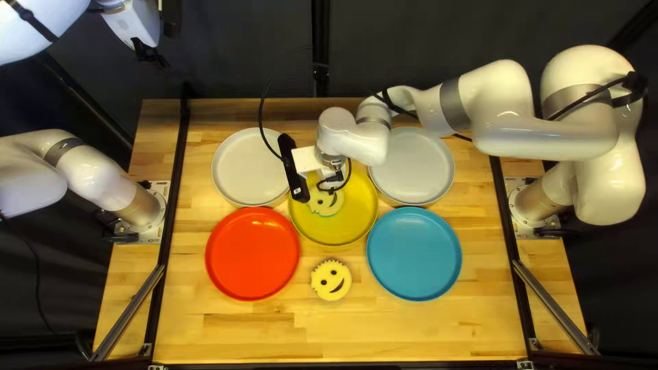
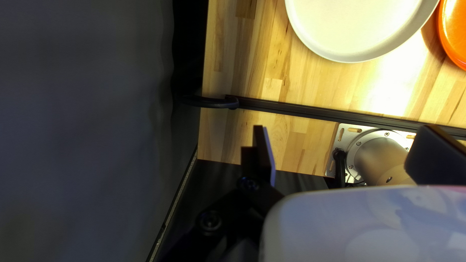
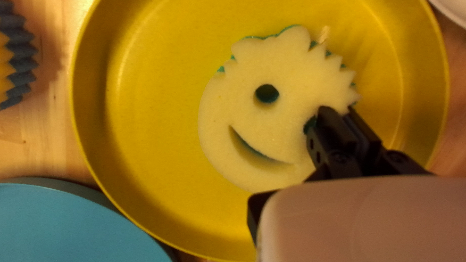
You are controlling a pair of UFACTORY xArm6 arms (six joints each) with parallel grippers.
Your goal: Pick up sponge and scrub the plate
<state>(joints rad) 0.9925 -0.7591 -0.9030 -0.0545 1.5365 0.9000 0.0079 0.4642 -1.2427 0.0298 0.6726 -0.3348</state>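
1. My right arm (image 1: 504, 113) stretches in from the right of the top left view, bent at the elbow, passing over part of the far-right grey plate (image 1: 412, 166). Its wrist turns down above the yellow plate (image 1: 346, 226).
2. My right gripper (image 1: 330, 177) points down at a smiling, cream-coloured sponge (image 3: 247, 116) inside that plate. Its two black fingers (image 3: 332, 128) are nearly together, pinching the sponge beside one eye hole, toward its spiky edge.
3. The sponge's smiling side faces up, with green showing along its jagged rim.
4. My left arm (image 1: 96, 178) rises from its base at the table's left and crosses the view's top edge. Its gripper (image 1: 152, 56) hangs beyond the far-left corner, spread wide and holding nothing; the left wrist view shows my arm's round metal base (image 2: 381, 155) between the fingers.
5. A second smiling sponge (image 1: 331, 279), yellow with a dark spiky edge, lies on the wooden table (image 1: 274, 332) between the red plate (image 1: 252, 253) and blue plate (image 1: 414, 253). The white plate (image 1: 240, 168) sits beyond the red one.
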